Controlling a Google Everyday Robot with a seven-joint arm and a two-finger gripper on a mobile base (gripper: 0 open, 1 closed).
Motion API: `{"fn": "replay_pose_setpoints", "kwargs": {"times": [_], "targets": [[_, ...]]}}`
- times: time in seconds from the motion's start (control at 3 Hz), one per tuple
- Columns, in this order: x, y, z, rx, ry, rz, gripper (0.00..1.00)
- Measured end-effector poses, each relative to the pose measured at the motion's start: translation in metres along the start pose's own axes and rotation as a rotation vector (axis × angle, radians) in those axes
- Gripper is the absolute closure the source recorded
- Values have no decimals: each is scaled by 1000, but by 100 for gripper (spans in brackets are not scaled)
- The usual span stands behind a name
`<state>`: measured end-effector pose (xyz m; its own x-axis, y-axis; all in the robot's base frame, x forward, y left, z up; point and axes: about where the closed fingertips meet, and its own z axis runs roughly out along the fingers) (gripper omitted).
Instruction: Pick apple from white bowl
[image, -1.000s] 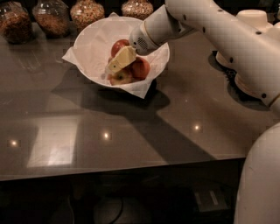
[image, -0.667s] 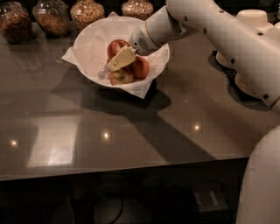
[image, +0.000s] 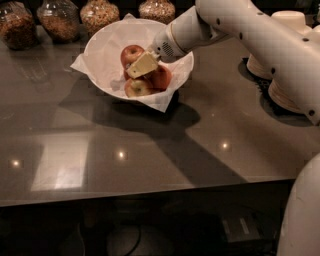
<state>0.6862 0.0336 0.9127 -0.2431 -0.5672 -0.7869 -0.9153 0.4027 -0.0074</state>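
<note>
The white bowl (image: 102, 47), lined with crumpled white paper, stands at the back of the dark table. It holds three apples. The deep red apple (image: 130, 53) lies at the upper left of the pile. A yellow-green blushed apple (image: 137, 88) lies in front and a reddish-orange apple (image: 162, 78) to the right. My gripper (image: 142, 65) reaches in from the right. Its pale yellow tip sits over the middle of the pile, right against the red apple's lower right side. It hides part of the apples.
Several glass jars of dry food (image: 59, 19) line the back edge behind the bowl. Stacks of beige paper bowls (image: 287, 60) stand on a dark mat at the right, under my arm. The table's front edge runs across the lower frame.
The gripper has shifted very slightly up and to the right over the apples. The bowl has not visibly moved, but the upper red apple has shifted slightly left.
</note>
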Motion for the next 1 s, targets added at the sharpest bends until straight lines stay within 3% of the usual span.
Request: {"fn": "replay_pose_setpoints", "kwargs": {"times": [0.33, 1.0], "targets": [[-3, -5, -14, 29, -27, 6, 100], [-11, -14, -52, 88, -114, 16, 100]]}}
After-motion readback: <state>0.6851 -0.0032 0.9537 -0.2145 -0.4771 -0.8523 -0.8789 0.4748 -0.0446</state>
